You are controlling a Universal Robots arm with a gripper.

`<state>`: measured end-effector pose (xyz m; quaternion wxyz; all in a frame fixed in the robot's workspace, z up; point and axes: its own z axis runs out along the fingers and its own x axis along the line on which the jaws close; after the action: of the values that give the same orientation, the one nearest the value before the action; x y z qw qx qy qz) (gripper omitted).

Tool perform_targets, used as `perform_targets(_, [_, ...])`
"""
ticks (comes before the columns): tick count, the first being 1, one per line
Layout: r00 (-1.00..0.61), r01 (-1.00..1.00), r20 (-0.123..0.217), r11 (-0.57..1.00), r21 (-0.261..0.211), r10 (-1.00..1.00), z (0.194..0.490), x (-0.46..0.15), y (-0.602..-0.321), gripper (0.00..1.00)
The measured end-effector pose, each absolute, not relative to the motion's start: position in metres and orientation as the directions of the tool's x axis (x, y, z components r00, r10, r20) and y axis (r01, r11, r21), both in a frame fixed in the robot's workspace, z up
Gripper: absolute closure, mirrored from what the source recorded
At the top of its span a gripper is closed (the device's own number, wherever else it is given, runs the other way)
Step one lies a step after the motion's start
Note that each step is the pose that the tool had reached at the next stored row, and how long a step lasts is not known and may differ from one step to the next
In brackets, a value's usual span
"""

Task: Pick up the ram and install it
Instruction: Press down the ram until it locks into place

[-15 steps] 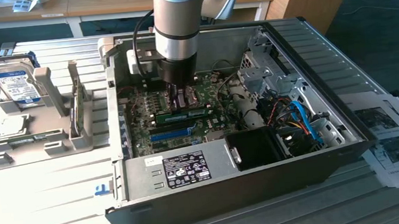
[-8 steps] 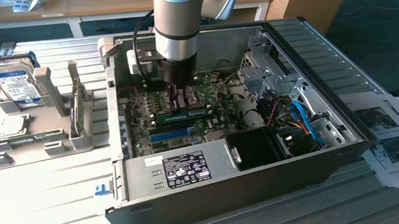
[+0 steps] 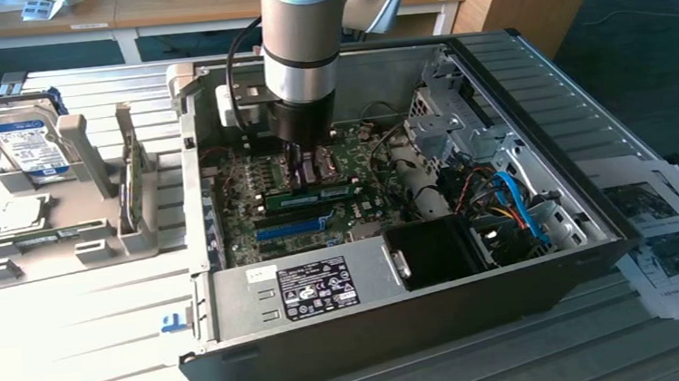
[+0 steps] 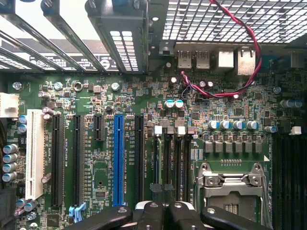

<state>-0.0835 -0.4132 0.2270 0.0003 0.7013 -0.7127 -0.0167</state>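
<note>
With fingers pressed together, the claw (image 3: 300, 168) is hovering at the ram's (image 3: 312, 194) twelve o'clock, risking scraping the motherboard (image 4: 120, 143) if lowered off-line.

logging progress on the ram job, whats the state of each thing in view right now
gripper: shut, down inside the case over the motherboard, nothing visibly held
ram: standing upright in a slot on the motherboard, beside the gripper
computer case: side panel off, lying open
blue slot: empty
white slot: empty
processor socket: metal latch open
hard drive: standing upright in the grey holder outside the case
</note>
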Motion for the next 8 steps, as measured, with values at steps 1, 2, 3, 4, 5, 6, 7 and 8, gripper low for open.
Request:
perform_targets(1, [-0.016, -1.0, -0.023, 0.016, 0.024, -1.0, 0.2268, -0.0835, -0.4132, 0.9])
perform_targets(2, [-0.016, -1.0, -0.023, 0.016, 0.024, -1.0, 0.2267, -0.0835, -0.4132, 0.9])
perform_targets(3, [-0.016, -1.0, -0.023, 0.016, 0.024, -1.0, 0.2266, -0.0836, -0.4132, 0.9])
perform_targets(4, [-0.016, -1.0, -0.023, 0.016, 0.024, -1.0, 0.2267, -0.0835, -0.4132, 0.9])
perform_targets(5, [-0.016, -1.0, -0.023, 0.016, 0.024, -1.0, 0.2267, -0.0836, -0.4132, 0.9])
perform_targets(6, [-0.016, -1.0, -0.023, 0.016, 0.024, -1.0, 0.2267, -0.0836, -0.4132, 0.9])
perform_targets(7, [-0.016, -1.0, -0.023, 0.016, 0.024, -1.0, 0.2267, -0.0836, -0.4132, 0.9])
perform_targets(8, [-0.016, -1.0, -0.023, 0.016, 0.024, -1.0, 0.2266, -0.0836, -0.4133, 0.9])
